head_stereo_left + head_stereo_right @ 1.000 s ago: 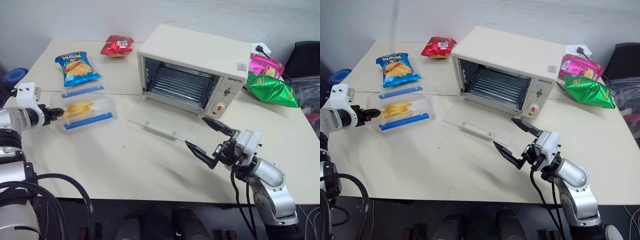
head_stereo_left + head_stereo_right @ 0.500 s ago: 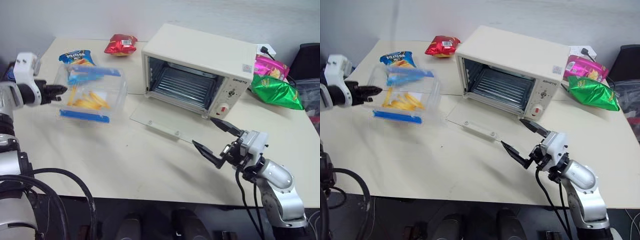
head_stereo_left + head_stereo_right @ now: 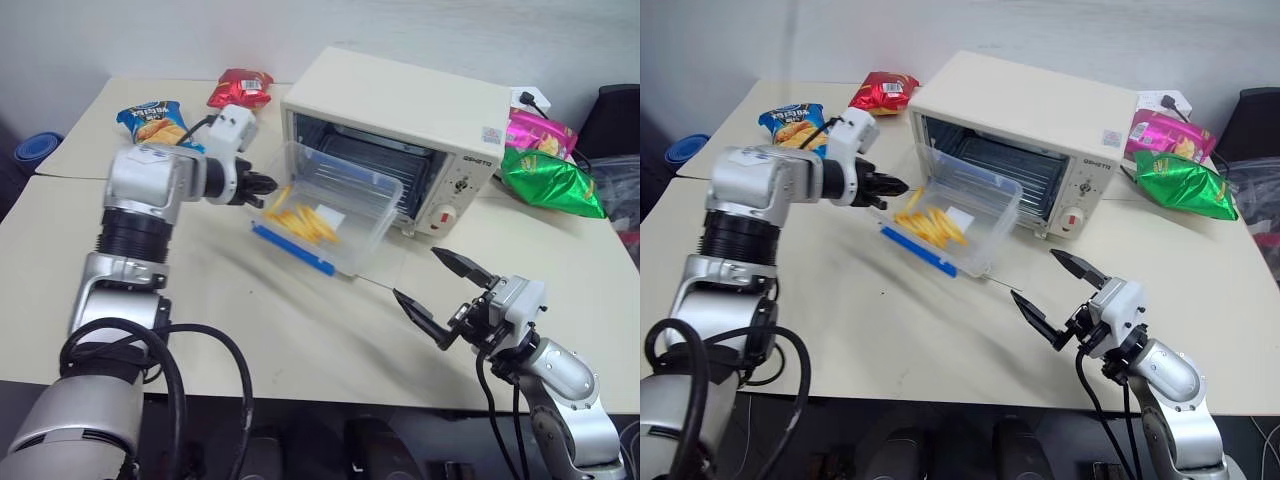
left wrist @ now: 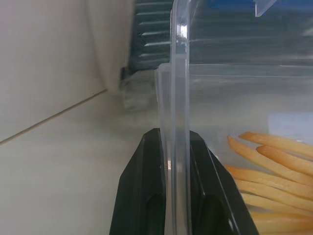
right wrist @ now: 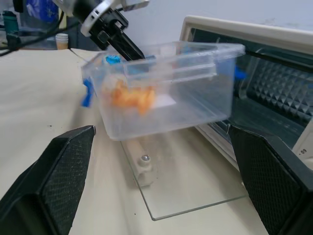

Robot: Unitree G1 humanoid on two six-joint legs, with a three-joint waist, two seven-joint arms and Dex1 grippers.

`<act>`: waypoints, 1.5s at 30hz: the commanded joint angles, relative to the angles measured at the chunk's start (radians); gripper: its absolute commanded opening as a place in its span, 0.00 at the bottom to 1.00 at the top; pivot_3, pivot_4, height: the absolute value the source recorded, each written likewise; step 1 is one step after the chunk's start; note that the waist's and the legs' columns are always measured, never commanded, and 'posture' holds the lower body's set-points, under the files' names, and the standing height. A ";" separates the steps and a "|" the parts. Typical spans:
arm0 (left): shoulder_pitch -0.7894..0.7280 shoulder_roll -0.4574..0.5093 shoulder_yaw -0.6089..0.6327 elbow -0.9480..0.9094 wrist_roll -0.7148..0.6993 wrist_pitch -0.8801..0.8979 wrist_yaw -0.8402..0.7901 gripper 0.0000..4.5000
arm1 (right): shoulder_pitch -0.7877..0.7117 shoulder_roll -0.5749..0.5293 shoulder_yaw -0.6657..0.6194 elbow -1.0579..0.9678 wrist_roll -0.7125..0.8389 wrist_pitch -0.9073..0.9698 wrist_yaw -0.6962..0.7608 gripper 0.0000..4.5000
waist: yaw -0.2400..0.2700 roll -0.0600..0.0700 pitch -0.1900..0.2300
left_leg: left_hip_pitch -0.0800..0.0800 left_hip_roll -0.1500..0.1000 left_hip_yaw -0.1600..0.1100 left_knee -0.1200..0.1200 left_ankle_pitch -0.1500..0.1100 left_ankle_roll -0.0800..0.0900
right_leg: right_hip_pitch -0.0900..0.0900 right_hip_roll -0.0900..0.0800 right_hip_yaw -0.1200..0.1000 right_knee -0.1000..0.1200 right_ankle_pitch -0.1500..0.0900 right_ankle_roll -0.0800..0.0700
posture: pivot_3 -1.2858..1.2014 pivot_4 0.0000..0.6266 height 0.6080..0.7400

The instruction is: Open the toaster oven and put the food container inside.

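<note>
Already we have the toaster oven (image 3: 395, 135) open, its glass door (image 5: 195, 188) lying flat toward the near edge of the surface. Our left end effector (image 3: 892, 185) is clenched on one end wall of the food container (image 3: 325, 222), holding it tilted in the air just before the oven's mouth, above the door. What is left, we judge, is sliding it onto the rack and letting go; our right end effector (image 3: 447, 286), released wide and holding nothing, hangs near the front edge.

head pair looks down over the table (image 3: 250, 330) – wrist cameras sit close, both facing the toaster oven (image 5: 274, 73)
</note>
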 commanded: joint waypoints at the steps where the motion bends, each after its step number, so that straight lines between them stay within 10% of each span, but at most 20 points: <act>1: -0.041 -0.017 0.027 0.046 0.020 -0.060 0.050 0.03 | 0.022 0.009 0.001 -0.070 0.005 0.010 -0.033 1.00 | -0.005 0.000 0.000 | 0.000 0.000 0.000 0.000 0.000 0.000 | 0.000 0.000 0.000 0.000 0.000 0.000 | 0.52 0.24 1.00; 9: -0.050 -0.098 0.120 0.088 -0.042 -0.109 0.070 0.56 | 0.043 0.009 -0.009 -0.115 0.015 0.046 -0.081 1.00 | -0.006 0.000 0.000 | 0.001 0.000 0.000 0.000 0.000 0.000 | 0.000 0.000 0.000 0.000 0.000 0.000 | 0.52 0.24 1.00; 15: -0.013 -0.021 0.202 0.072 -0.104 -0.332 -0.079 0.56 | 0.056 -0.044 -0.050 -0.214 0.120 0.186 -0.097 1.00 | -0.012 0.000 0.000 | 0.001 0.000 0.000 0.000 0.001 -0.002 | 0.000 0.000 0.000 0.000 0.000 0.000 | 0.52 0.24 1.00; 19: 0.122 0.158 0.205 0.102 -0.130 -0.673 -0.474 0.57 | 0.081 -0.159 -0.035 -0.289 0.178 0.382 -0.109 0.79 | -0.019 0.001 0.000 | 0.006 0.001 0.004 -0.003 0.001 -0.002 | 0.000 0.003 0.000 0.000 0.000 0.000 | 0.52 0.24 1.00; 30: 0.437 0.103 0.052 0.032 -0.046 -1.034 -0.669 0.00 | -0.171 -0.099 0.300 -0.159 -0.040 0.572 -0.242 0.03 | 0.025 0.000 0.000 | 0.001 -0.004 -0.004 0.003 -0.001 0.001 | 0.002 -0.003 0.001 -0.004 0.000 0.000 | 0.52 0.24 1.00; 45: 0.266 -0.227 0.141 0.272 -0.017 -1.094 -0.153 0.00 | -0.614 0.047 0.168 0.352 -0.264 0.432 -0.407 0.01 | 0.004 0.000 0.000 | -0.003 -0.005 0.004 0.004 -0.001 0.003 | -0.010 -0.001 0.002 0.004 0.001 0.001 | 0.52 0.24 1.00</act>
